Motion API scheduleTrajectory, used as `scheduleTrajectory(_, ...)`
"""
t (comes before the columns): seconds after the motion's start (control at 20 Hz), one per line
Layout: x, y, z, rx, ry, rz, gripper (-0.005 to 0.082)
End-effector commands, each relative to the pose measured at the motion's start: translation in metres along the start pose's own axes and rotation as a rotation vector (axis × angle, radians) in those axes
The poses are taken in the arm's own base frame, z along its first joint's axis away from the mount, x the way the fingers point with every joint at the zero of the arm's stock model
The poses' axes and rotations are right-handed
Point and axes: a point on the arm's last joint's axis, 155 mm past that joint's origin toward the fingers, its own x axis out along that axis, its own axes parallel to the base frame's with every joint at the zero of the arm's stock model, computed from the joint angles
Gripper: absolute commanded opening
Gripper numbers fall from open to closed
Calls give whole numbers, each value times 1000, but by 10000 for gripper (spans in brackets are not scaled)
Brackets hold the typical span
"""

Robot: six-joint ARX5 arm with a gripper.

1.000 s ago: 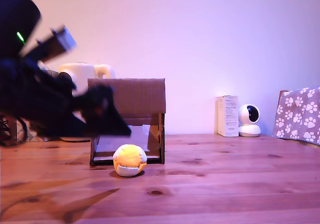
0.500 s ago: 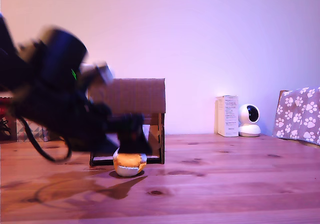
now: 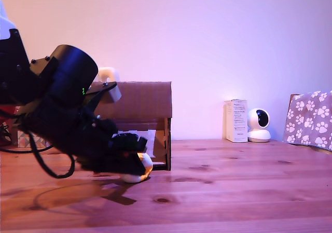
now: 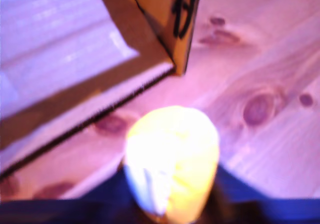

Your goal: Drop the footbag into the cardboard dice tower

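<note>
The footbag point(image 3: 141, 172), yellow-orange with a white underside, lies on the wooden table just in front of the cardboard dice tower point(image 3: 142, 100), mostly hidden by my arm. My gripper point(image 3: 130, 163) has come down over it at the exterior view's left. In the wrist view the footbag point(image 4: 172, 156) fills the space between my dark fingers point(image 4: 240, 199), which stand apart on either side of it, and the gripper point(image 4: 170, 189) is closing. They touch it. The tower's base and corner post point(image 4: 150, 44) lie right behind the ball.
A cream-white appliance point(image 3: 106, 73) peeks out behind the tower. At the back right stand a white carton point(image 3: 236, 120) and a small white camera point(image 3: 258, 124), with a paw-print cloth point(image 3: 310, 118) at the far right. A patterned box point(image 3: 28, 137) sits at the back left.
My arm swung down and to the exterior view's right, and the gripper dropped from beside the tower onto the footbag. The footbag has stayed in place on the table.
</note>
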Motion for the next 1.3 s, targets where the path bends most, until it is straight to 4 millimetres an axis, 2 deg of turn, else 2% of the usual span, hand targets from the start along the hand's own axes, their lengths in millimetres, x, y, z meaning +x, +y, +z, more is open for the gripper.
scheduleTrajectory(0.0,-5,-7,8,7,-15,-23,27)
scheduleTrajectory(0.25,-30,-29,24,12,6,-92,27)
scheduleTrajectory(0.55,-72,-49,56,18,-24,-155,27)
scheduleTrajectory(0.75,-108,-54,104,42,-175,-156,27)
scheduleTrajectory(0.95,-139,-49,150,93,-340,-99,28)
scheduleTrajectory(1.1,-145,-40,175,89,-387,-73,29)
scheduleTrajectory(1.25,-143,-23,199,73,-388,-34,29)
